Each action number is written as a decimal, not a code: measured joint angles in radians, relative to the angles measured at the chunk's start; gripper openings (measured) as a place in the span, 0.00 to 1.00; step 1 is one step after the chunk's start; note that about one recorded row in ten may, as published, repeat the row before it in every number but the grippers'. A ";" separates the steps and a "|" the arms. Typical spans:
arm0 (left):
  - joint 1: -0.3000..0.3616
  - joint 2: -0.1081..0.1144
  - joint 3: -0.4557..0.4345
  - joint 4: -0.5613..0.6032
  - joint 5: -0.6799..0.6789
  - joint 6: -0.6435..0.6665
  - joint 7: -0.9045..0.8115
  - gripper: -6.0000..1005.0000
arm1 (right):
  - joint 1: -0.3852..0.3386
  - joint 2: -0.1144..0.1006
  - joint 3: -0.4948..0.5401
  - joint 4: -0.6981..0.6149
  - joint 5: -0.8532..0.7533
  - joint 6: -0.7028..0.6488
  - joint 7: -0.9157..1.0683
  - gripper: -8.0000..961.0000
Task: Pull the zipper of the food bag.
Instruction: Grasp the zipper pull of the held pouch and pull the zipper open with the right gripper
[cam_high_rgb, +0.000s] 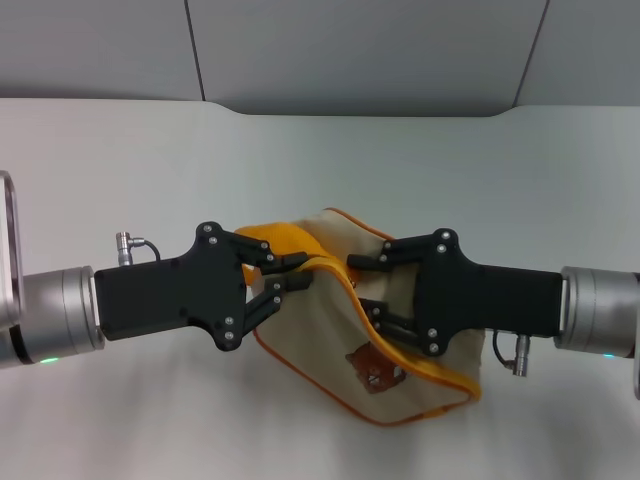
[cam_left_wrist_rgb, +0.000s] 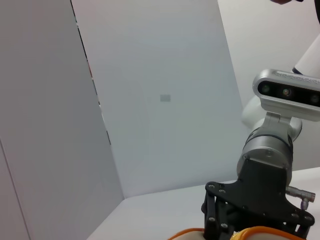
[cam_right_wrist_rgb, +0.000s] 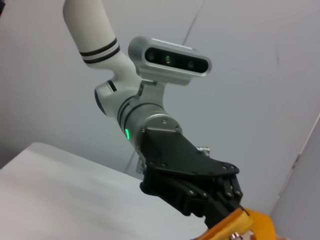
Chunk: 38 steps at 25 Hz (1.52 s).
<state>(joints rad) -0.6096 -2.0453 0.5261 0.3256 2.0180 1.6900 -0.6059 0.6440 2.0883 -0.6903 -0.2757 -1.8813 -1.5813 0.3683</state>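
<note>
Over the food bag (cam_high_rgb: 400, 345), left tool (cam_high_rgb: 292, 278) pinching its orange strap (cam_high_rgb: 285, 240); right tool (cam_high_rgb: 365, 290) spread, level.

Both arms end in brushed silver cylindrical wrists, each with a small green light near its lower edge. The left gripper (cam_high_rgb: 287, 279) and right gripper (cam_high_rgb: 366, 290) are matte black, angular plates studded with small silver screws, with slim black linkage fingers. A silver plug with a thin cable juts from each wrist. Silver camera bars sit on white, black-ringed arm links.
</note>
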 joint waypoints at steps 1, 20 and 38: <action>0.000 0.000 0.000 0.000 0.000 0.000 0.000 0.09 | 0.003 0.000 -0.001 0.003 0.000 -0.001 0.000 0.31; 0.001 0.000 -0.002 -0.001 -0.009 -0.001 0.000 0.10 | 0.000 -0.001 -0.003 -0.001 -0.005 -0.017 0.000 0.03; 0.058 -0.003 -0.120 -0.014 -0.089 -0.119 -0.062 0.12 | -0.204 -0.008 0.005 -0.153 -0.013 -0.028 0.102 0.01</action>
<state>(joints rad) -0.5516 -2.0483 0.4062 0.3118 1.9288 1.5711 -0.6675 0.4402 2.0799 -0.6857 -0.4290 -1.8946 -1.6097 0.4700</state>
